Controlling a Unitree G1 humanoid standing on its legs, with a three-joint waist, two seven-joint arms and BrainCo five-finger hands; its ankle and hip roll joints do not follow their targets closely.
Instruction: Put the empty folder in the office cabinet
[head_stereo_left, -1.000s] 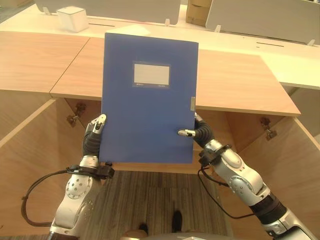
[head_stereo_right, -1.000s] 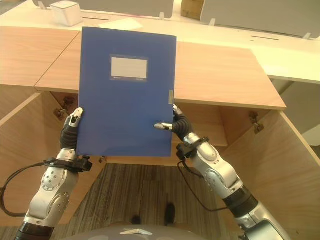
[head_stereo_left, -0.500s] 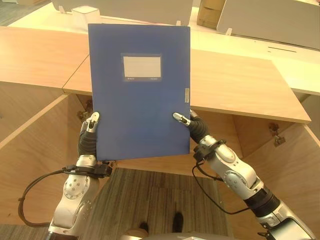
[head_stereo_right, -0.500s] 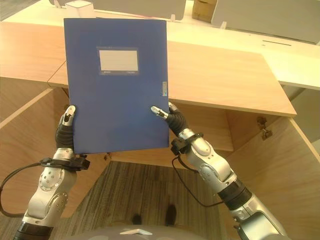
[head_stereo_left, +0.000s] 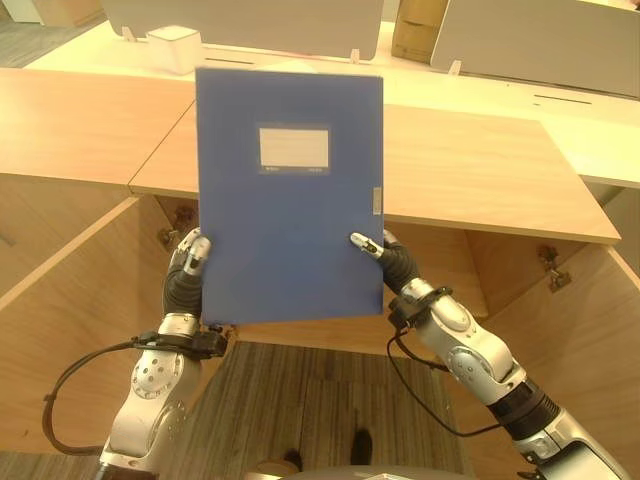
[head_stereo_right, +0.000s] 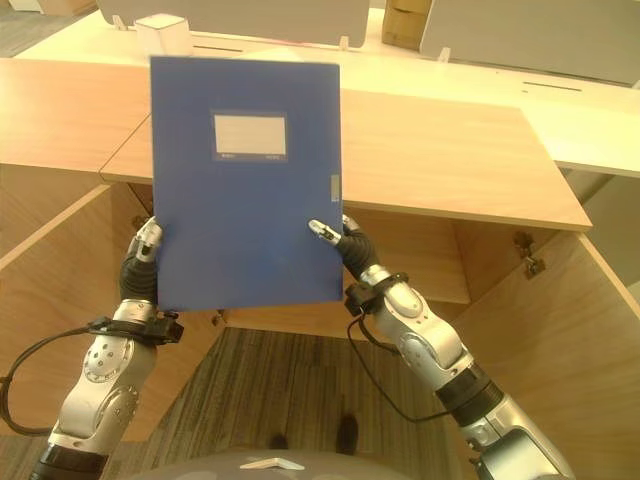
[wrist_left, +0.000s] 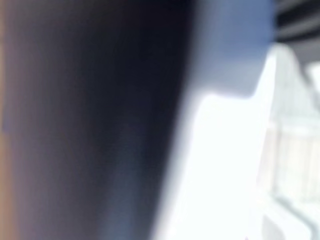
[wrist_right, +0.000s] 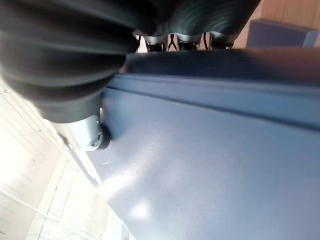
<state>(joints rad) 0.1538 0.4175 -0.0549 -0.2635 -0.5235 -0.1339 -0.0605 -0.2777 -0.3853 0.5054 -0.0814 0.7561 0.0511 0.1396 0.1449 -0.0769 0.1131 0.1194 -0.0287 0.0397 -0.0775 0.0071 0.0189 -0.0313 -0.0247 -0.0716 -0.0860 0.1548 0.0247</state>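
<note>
Seen from the robot's head, looking down past both arms. Held upright in mid-air, face toward the camera: a blue folder (head_stereo_left: 290, 195) with a pale blank label window (head_stereo_left: 294, 148) near its top and a small clasp (head_stereo_left: 376, 200) on its right-hand edge. Hands at both lower side edges. On one side, the left hand (head_stereo_left: 186, 270), thumb on the front cover near the bottom left corner, remaining fingers hidden behind the cover, its grip on the folder now opening. On the other side, the right hand (head_stereo_left: 385, 258), thumb tip resting on the front near the lower right edge; from the right wrist view, thumb (wrist_right: 87, 137) on one face and fingers (wrist_right: 177, 41) curled over the edge, so clamped on the folder.

Behind the folder, the wooden top of an office cabinet (head_stereo_left: 480, 170), both doors swung wide open, hinges (head_stereo_left: 549, 269) visible inside. Below that top, an open wooden interior, partly hidden by the folder. Farther back, a cream desk (head_stereo_left: 590, 130) with a small white box (head_stereo_left: 173, 45) near its far left corner.

Progress, as a judgement: folder lifted and secured, doors already open, but folder not yet inside. Left to do: lowering, pushing forward into the open compartment, setting down, releasing.
</note>
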